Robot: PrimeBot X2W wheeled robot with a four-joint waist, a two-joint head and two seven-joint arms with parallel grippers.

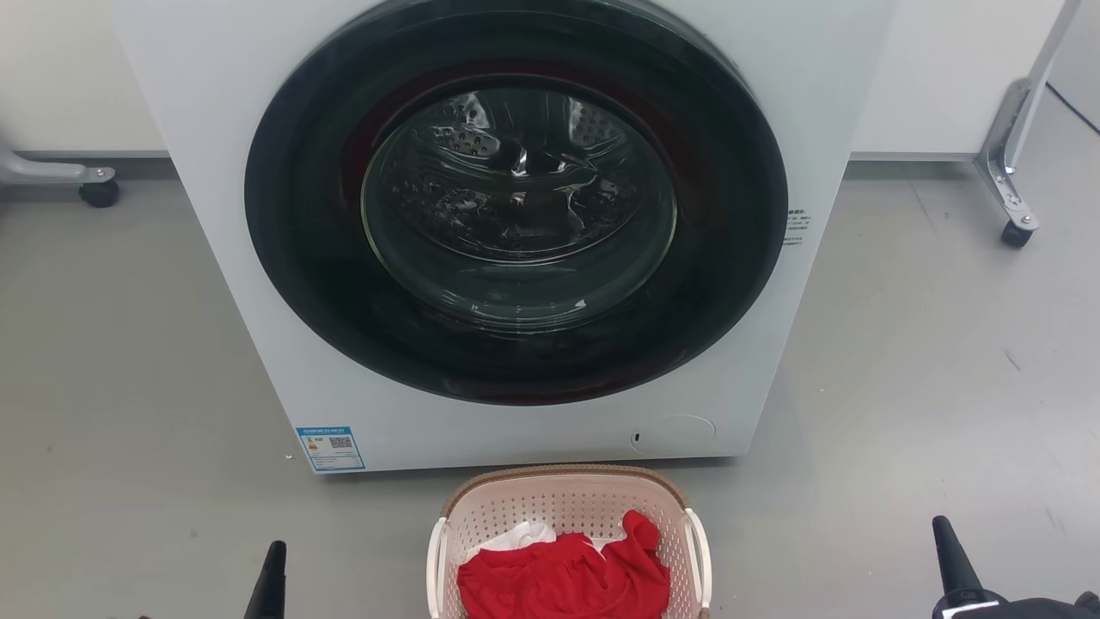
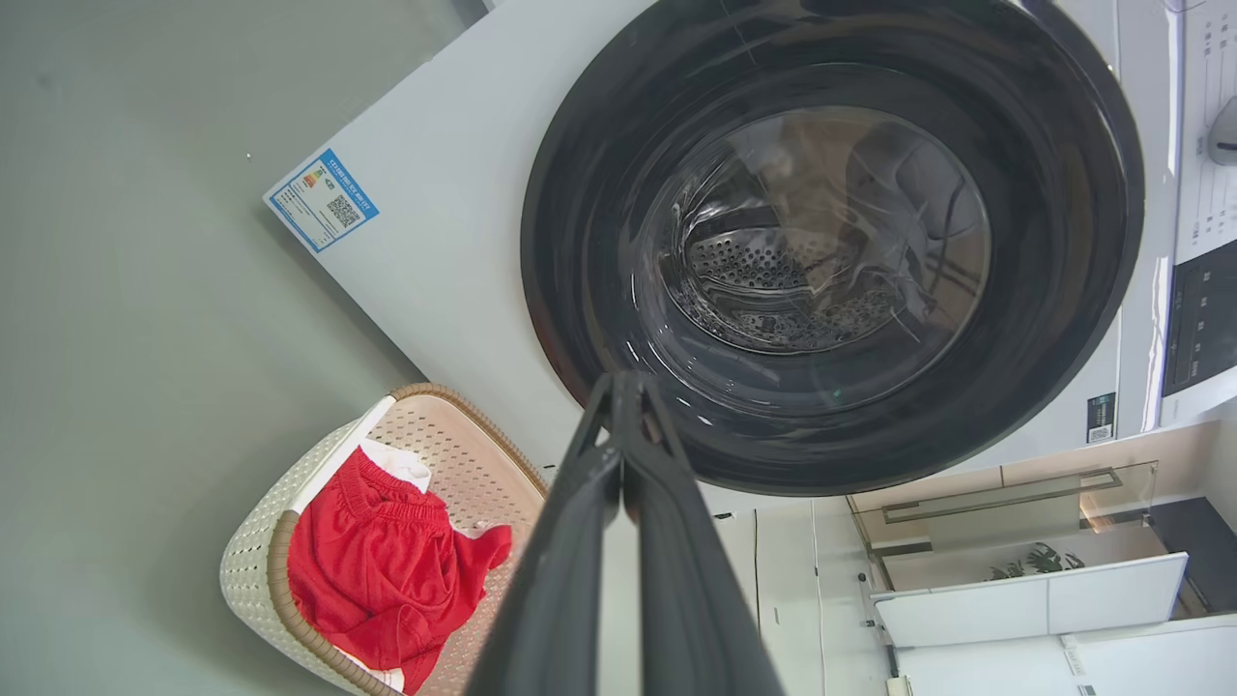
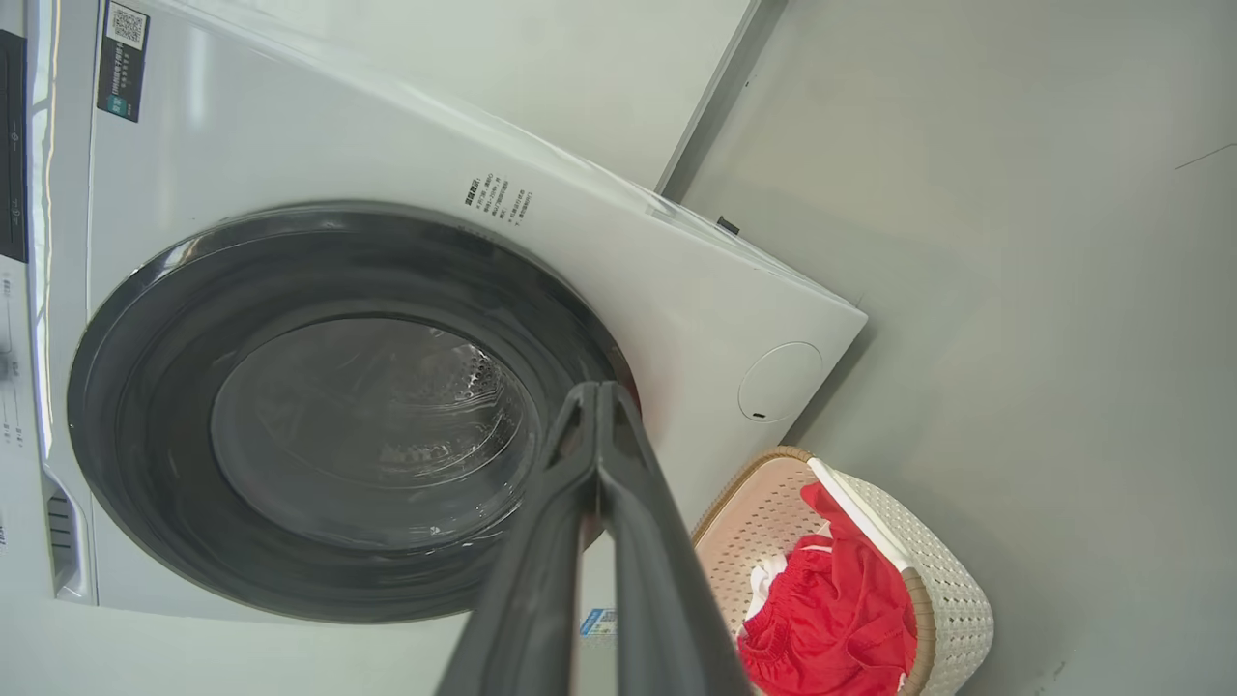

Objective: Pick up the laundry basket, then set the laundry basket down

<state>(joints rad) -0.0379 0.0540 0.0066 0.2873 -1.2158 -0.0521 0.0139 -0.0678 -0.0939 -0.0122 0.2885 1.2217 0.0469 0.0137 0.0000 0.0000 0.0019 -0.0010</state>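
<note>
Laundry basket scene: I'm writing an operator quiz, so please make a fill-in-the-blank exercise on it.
The pale pinkish-beige perforated plastic laundry basket stands on the grey floor before a white front-loading ____.
The crumpled cloth on top in it is coloured ____.
The left gripper and right gripper have fingers ____, holding nothing.
Missing: washer; red; shut.

Big white front-loading washing machine [image 1: 516, 215] with a round dark glass door fills twelve o'clock, standing on the smooth grey floor [image 1: 928, 387]. Pale wall [image 1: 945, 69] behind it, and silver castor-wheeled frame legs [image 1: 1005, 185] at two and ten o'clock.
</note>
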